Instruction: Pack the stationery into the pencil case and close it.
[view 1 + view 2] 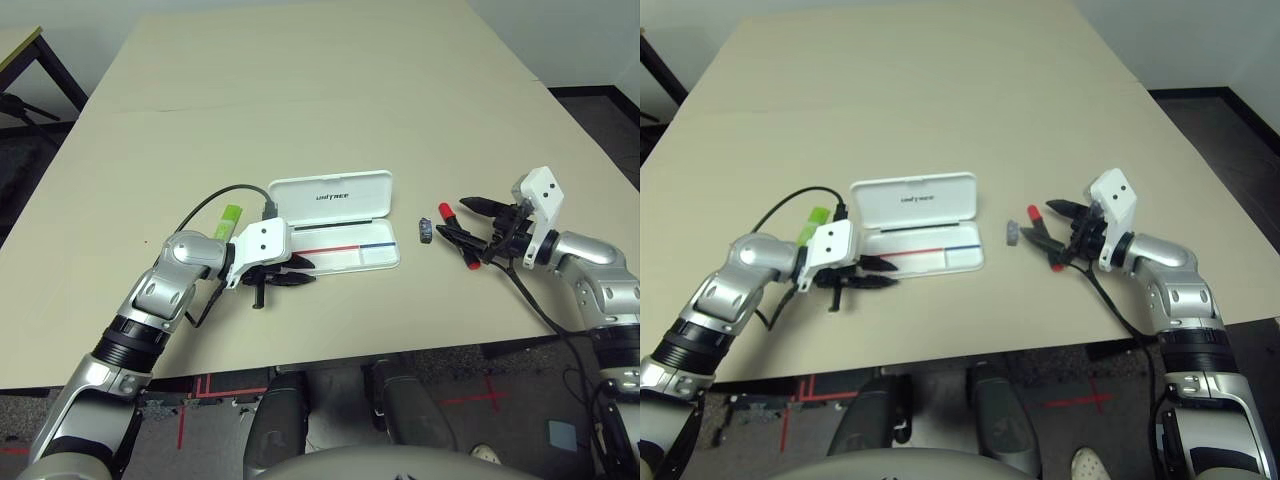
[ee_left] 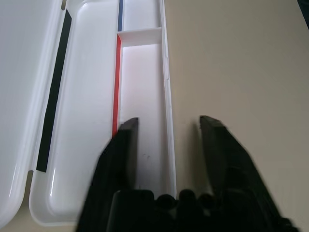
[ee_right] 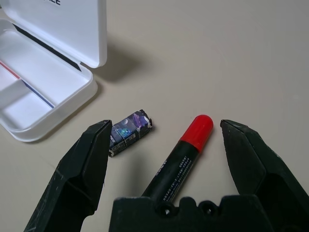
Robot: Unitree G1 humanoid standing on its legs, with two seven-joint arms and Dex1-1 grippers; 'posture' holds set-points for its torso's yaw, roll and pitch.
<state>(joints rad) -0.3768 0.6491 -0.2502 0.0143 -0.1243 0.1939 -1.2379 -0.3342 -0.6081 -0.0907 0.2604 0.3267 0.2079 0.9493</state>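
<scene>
Partly hidden behind the left gripper (image 1: 283, 276) – jaws apart – the green stick (image 1: 229, 222) lies beside the open pencil case (image 1: 345, 240); right gripper (image 3: 166, 140) gapes around the marker (image 3: 181, 157) on a beige table (image 1: 300, 90)

The pencil case (image 1: 340, 232) lies open on the desk (image 1: 300, 90), nearer its front edge than its back, lid toward the back. The stick (image 1: 229, 221) lies just left of the case. The small piece (image 1: 425, 230) sits just right of the case, and the marker (image 1: 456, 233) lies beyond that, toward the desk's right edge.
</scene>
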